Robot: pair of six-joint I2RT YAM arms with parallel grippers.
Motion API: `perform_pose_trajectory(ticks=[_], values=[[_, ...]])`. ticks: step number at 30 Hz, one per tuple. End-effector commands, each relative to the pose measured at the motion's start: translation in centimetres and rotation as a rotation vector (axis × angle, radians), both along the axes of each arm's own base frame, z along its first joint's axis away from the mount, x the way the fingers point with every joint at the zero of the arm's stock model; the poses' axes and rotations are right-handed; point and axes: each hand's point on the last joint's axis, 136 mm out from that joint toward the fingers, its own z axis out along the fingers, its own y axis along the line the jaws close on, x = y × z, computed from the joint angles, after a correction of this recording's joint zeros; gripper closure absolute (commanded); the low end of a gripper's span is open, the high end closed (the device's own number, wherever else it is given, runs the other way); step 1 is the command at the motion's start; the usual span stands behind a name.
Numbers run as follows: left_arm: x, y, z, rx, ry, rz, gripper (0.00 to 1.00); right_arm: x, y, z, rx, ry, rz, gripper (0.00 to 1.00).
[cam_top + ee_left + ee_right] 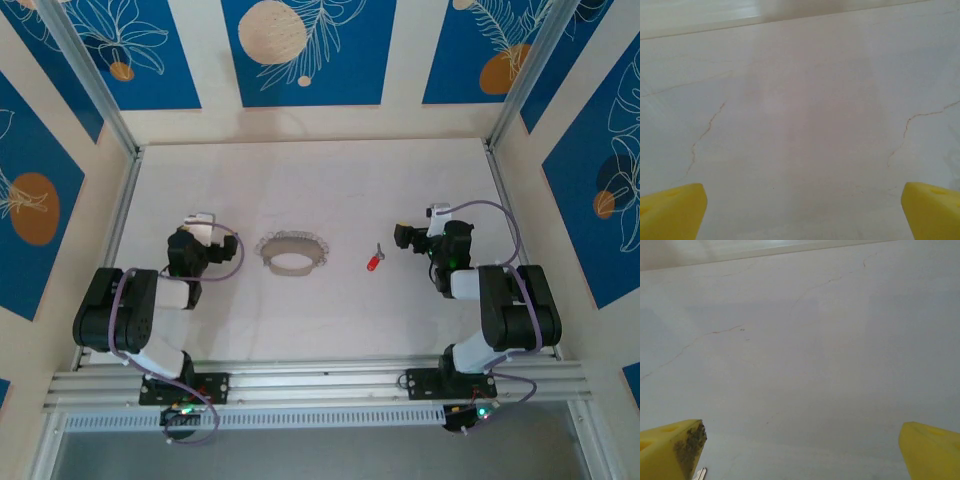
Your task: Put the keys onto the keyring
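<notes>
I have the white worktop (300,180) boxed in: aluminium rails (120,210) down both sides, the blue-patterned far wall (300,60) behind, the arm bases along the near edge; the far half is open surface, so there is room to move out that way. The keyring (292,252) lies flat as an oval chain loop, its long axis left to right, between the two arms and nearer the left one; the key (375,260) lies apart from it on the right, between the loop and the right arm; its long axis runs roughly near to far, red head toward the bases, blade pointing away and tipped slightly right. The left end effector (801,212) is released, its yellow pads (670,210) spread wide over bare worktop marked by hairline cracks (705,132); the right end effector (802,450) is likewise spread wide and grasps nothing, with dark grime on its left-hand pad; only bare worktop lies between it and the key.
</notes>
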Motion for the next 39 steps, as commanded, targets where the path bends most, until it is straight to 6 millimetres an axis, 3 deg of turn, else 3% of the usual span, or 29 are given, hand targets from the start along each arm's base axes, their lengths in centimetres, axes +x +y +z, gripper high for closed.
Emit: perform_pose_trajectory(ticks=[1,23,26,33,39], values=[[0.5,-0.2,0.7,0.003,-0.019,-0.009,0.01,0.5,0.0,0.8,-0.012,-0.025,0.015,0.01],[0.8,0.3,0.6,-0.012,0.001,0.013,0.0,0.5,0.0,0.8,0.004,-0.022,0.021,0.01],[0.7,0.2,0.7,-0.012,-0.006,0.006,0.0,0.5,-0.1,1.0,0.001,-0.03,0.014,0.05],[1.0,0.1,3.3,-0.001,0.042,0.003,0.0,0.5,-0.7,5.7,0.079,0.081,-0.053,0.1],[0.6,-0.1,7.5,-0.073,0.036,0.015,0.0,-0.4,1.1,9.6,0.229,0.135,-0.013,0.11]])
